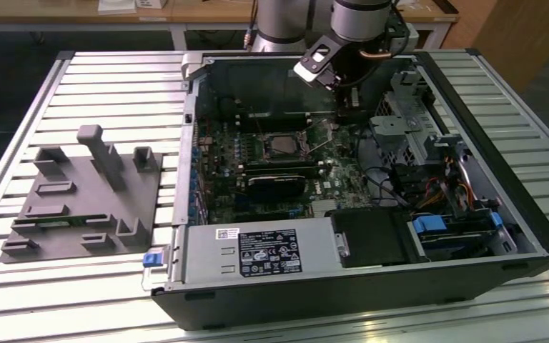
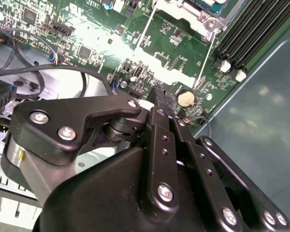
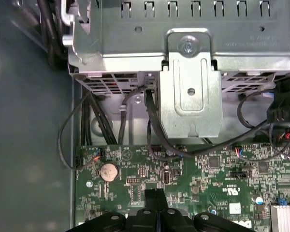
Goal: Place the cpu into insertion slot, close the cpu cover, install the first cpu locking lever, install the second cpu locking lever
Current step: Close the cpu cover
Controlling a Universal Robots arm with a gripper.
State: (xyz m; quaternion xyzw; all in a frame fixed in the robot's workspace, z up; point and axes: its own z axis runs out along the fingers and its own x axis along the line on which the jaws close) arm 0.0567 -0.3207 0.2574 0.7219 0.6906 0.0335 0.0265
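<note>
Print on the power-supply label [image 1: 266,252], seemingly illegible

1. The exterior view looks steeply down from far enough off to take in the whole open computer case [image 1: 370,293] and the slatted table [image 1: 94,78].
2. The first wrist view sits close behind the gripper [image 3: 155,193] and faces the green circuit board [image 3: 222,174] squarely.
3. The second wrist view is just as near and looks past the gripper [image 2: 160,94] at a slant.
4. Both wrist views share the board's round coin battery [image 3: 108,171] [image 2: 185,98].

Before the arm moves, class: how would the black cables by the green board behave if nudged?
The black cables hang in loose curves, so probably floppy and light. Their ends reach the green board, so a push would likely bend, not shift, them.
</note>
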